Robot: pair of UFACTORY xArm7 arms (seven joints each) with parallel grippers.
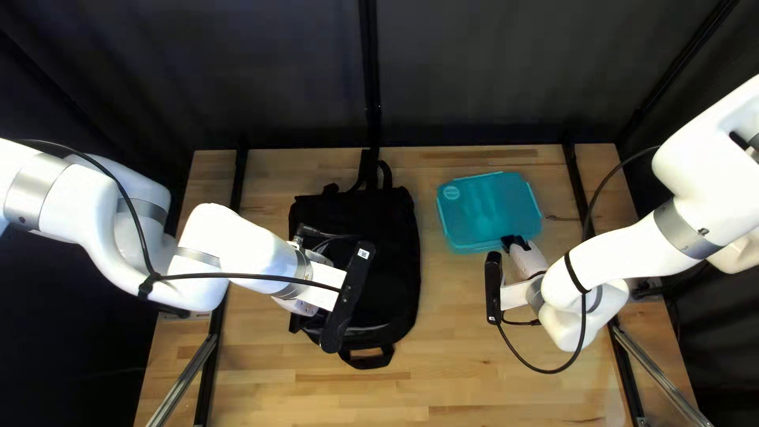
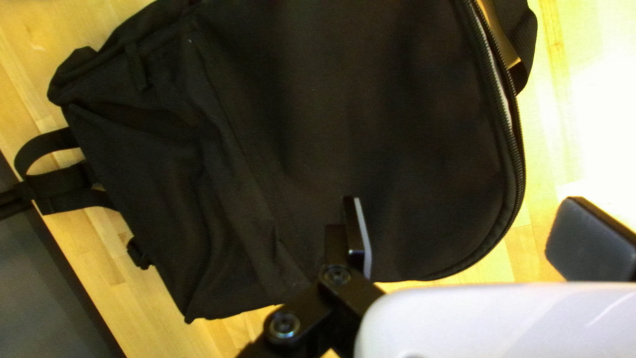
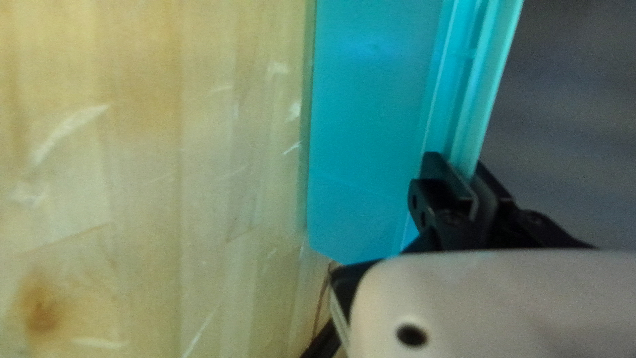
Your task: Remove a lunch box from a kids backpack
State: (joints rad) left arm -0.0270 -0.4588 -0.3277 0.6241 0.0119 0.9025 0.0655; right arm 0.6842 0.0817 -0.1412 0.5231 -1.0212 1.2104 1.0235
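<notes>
Lunch box is pinched in the right gripper, backpack at that gripper's nine o'clock from overhead, left gripper spread wide!

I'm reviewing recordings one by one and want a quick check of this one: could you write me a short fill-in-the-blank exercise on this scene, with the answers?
The pincer shut on the edge of the teal lunch box belongs to my ____ arm.
The backpack on the wooden table is ____ in colour.
In the top left view, the backpack lies to the ____ of the lunch box.
The fingers of the left pincer are not shut but ____.
Missing words: right; black; left; open.
</notes>
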